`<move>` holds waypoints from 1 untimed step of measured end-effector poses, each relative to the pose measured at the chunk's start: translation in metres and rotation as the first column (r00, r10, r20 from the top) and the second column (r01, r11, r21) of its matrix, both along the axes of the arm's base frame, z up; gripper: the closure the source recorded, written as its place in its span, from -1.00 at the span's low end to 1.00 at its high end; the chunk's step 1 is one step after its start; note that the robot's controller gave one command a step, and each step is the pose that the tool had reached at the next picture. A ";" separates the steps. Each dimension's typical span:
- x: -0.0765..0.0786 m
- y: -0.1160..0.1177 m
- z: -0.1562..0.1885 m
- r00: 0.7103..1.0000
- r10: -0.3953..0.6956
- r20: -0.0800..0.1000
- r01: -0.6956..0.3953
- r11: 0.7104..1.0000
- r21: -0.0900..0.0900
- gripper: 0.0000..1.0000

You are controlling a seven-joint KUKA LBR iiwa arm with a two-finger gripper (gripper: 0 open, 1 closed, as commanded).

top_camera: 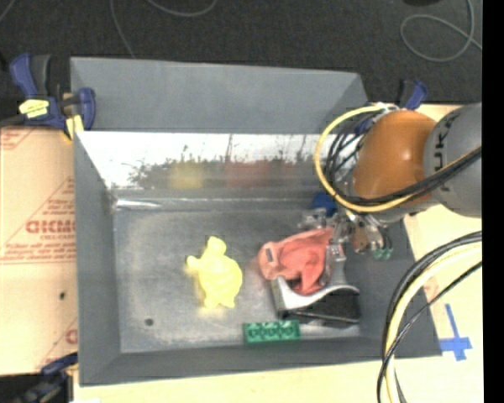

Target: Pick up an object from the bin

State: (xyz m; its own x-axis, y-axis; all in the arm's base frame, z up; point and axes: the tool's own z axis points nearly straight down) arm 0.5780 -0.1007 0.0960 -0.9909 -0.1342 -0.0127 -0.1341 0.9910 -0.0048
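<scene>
My gripper is low in the right part of the bin, under the arm's orange cover. It sits at the right end of a crumpled pink-red soft thing and touches or overlaps it. Just below that lies a black thing with a curved silver band. A green studded brick rests near the bin's front wall.
A pale yellow lumpy toy lies alone in the middle of the bin floor, left of the pink thing. The arm and its looped cables cover the bin's right rim.
</scene>
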 end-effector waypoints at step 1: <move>-0.002 0.001 0.019 1.000 0.000 -0.006 0.000 1.000 0.001 1.00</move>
State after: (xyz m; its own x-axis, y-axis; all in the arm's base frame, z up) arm 0.5760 -0.1002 0.1146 -0.9909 -0.1342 -0.0066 -0.1342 0.9910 -0.0029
